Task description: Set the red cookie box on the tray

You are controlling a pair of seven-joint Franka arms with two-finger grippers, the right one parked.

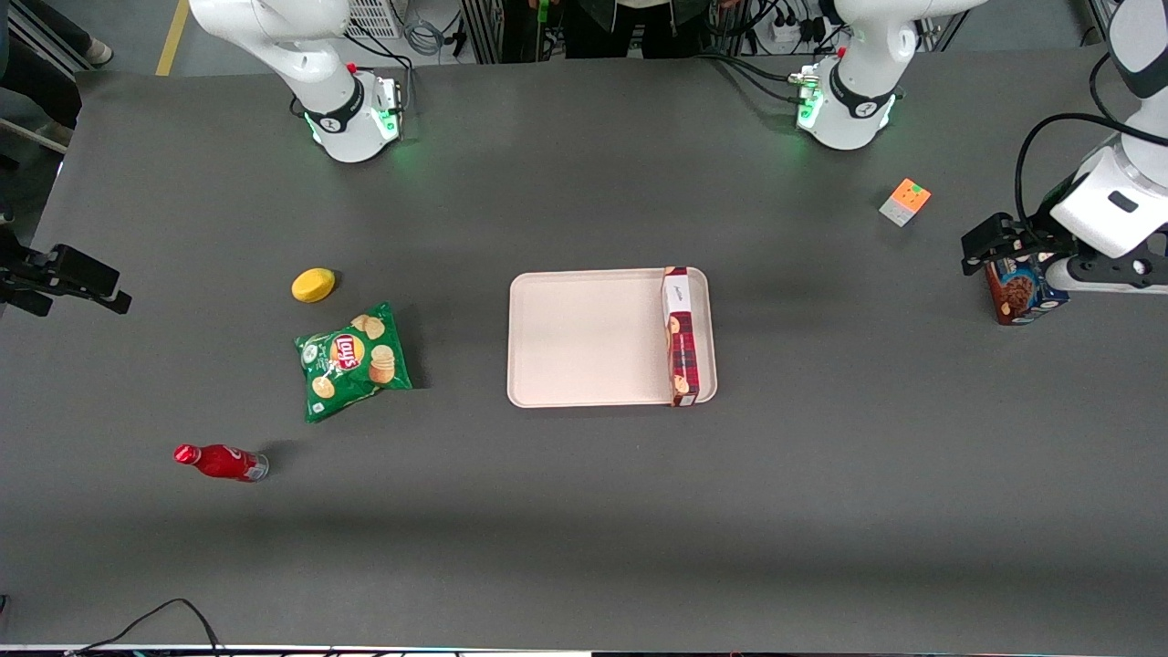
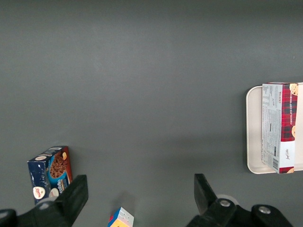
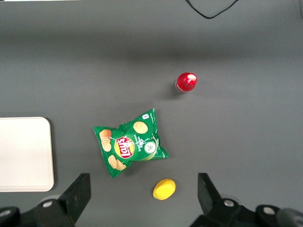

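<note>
Front view shows the red cookie box (image 1: 682, 336) lying lengthwise on the tray (image 1: 584, 338) at centre frame, well apart from the wide-open, empty claw (image 1: 984, 248) at the right edge.

Robotics lab. Two white arm bases (image 1: 351, 114) with green status lights bolted to a dark grey bench (image 1: 584, 511); cables and power strips (image 1: 785, 32) along its edge; taped concrete floor.

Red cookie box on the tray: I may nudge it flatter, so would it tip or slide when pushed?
The red cookie box stands on a narrow side along the tray edge, so it probably tips easily. It looks like stiff, light cardboard. The open gripper hangs far away.
</note>
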